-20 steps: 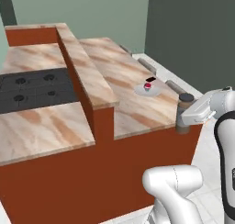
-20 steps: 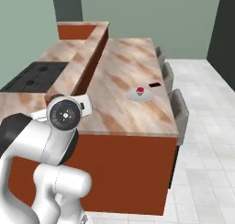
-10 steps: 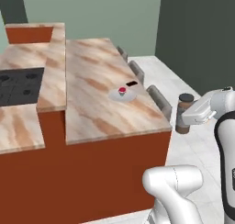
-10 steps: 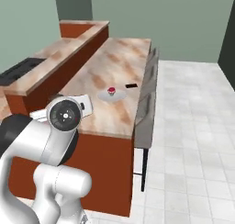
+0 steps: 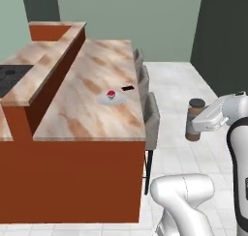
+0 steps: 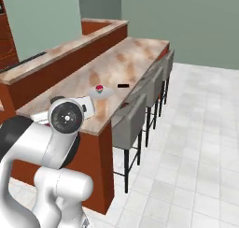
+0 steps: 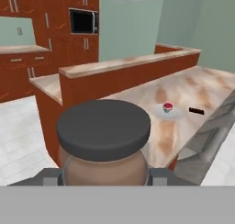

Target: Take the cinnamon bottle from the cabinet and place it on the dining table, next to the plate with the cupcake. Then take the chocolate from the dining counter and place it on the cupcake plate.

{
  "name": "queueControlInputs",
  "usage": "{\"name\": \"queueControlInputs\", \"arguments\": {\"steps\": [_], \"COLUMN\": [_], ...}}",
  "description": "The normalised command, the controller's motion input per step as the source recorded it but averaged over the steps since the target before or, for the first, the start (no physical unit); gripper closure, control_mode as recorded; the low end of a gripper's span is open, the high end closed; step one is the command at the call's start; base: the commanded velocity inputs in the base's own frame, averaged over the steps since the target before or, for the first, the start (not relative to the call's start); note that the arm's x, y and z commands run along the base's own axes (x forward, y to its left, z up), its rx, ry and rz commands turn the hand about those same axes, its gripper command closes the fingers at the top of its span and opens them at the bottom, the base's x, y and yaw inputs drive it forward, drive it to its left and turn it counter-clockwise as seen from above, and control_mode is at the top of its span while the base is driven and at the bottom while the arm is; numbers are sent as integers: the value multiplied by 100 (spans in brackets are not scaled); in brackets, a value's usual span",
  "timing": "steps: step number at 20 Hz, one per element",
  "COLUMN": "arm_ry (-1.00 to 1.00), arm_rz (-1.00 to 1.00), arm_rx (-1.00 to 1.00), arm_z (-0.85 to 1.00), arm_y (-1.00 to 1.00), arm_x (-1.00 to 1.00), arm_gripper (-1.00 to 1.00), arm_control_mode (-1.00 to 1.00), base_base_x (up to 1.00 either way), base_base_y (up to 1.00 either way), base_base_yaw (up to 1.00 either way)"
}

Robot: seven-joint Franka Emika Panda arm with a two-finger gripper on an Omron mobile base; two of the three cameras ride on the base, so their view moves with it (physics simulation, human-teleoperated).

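My gripper [image 5: 196,126] is shut on the cinnamon bottle [image 5: 195,118], holding it upright in the air over the tiled floor, right of the dining table [image 5: 92,119]. In the hand view the bottle's dark cap [image 7: 103,122] and brownish body [image 7: 105,169] loom close between the fingers. On the marbled top sits the white plate [image 5: 112,99] with the pink-topped cupcake [image 5: 111,93]. The dark chocolate [image 5: 127,88] lies just beyond the plate, apart from it. All three also appear from the right: plate [image 6: 102,93], cupcake [image 6: 99,87], chocolate [image 6: 123,85].
Grey stools [image 5: 151,115] line the table's right side, between the table and my gripper. A raised marbled ledge [image 5: 46,68] runs along its left, with a dark cooktop [image 5: 7,79] beyond. Reddish-brown cabinets [image 7: 46,32] and a microwave [image 7: 82,21] stand far back. Open tiled floor [image 6: 196,143] lies right.
Both base views have swung round, so the table now shows end-on with its stools in sight. The bottle stays held in my gripper as before.
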Motion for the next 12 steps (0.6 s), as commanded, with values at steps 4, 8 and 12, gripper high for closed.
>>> {"name": "queueControlInputs", "arguments": {"steps": [4, 8, 12], "arm_ry": [0, 0, 0], "arm_rz": [0, 0, 0], "arm_rx": [0, 0, 0], "arm_z": [0, 0, 0], "arm_y": [0, 0, 0], "arm_x": [0, 0, 0], "arm_gripper": [100, 100, 100], "arm_control_mode": [100, 100, 100], "base_base_x": [0, 6, 27], "base_base_y": [-94, -81, -73], "base_base_yaw": [40, 46, 48]}}
